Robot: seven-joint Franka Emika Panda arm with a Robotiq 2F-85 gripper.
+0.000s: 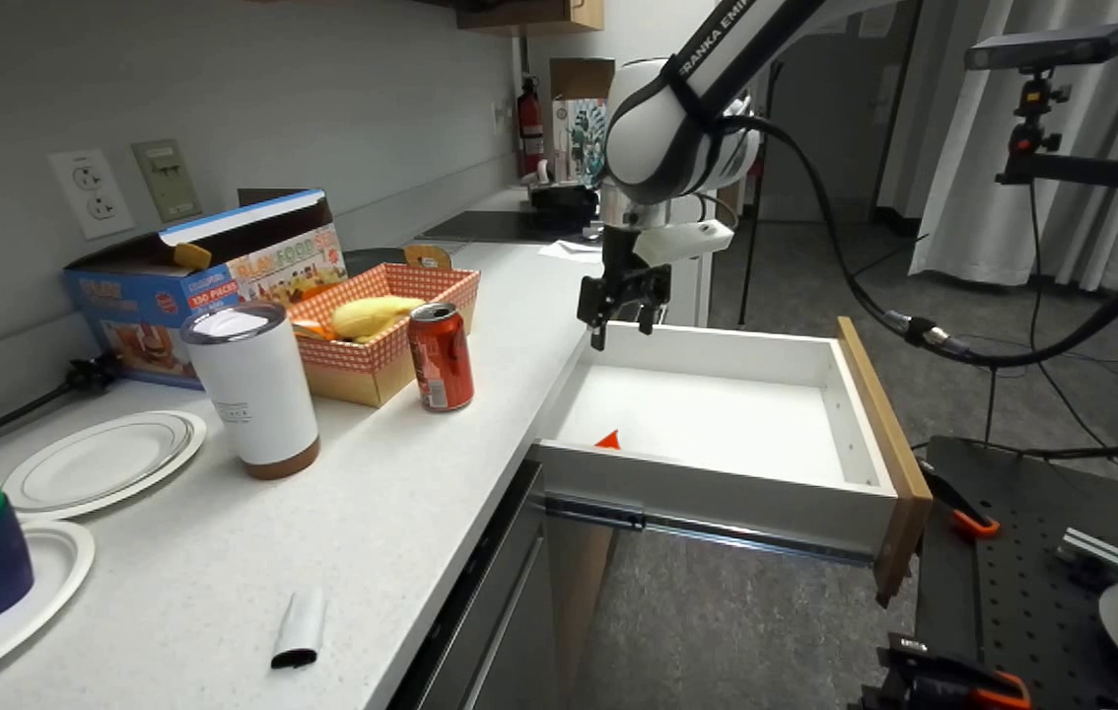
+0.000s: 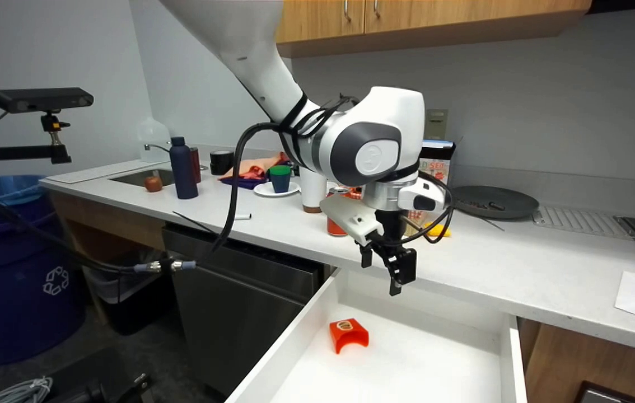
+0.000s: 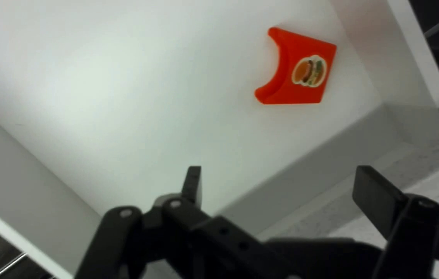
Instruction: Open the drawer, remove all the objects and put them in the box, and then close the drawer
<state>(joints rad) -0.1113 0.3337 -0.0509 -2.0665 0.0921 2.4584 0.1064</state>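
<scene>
One red toy [image 3: 300,73] lies in the drawer [image 1: 717,404], down to one side of the gripper [image 3: 281,186], which is spread wide, holding nothing, maybe to grab it. The drawer is out, likely for reaching in. Apart from the gripper, the box [image 1: 386,356] likely sits ready for toys.

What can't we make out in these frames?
Drawer, in an exterior view: front cut off by the bottom edge.
Red piece, in an exterior view: all but a tip hidden by the drawer's side wall.
Checked box, in an exterior view: floor hidden by its wall and the yellow piece.
White tumbler, in an exterior view: lettering too small to read.
</scene>
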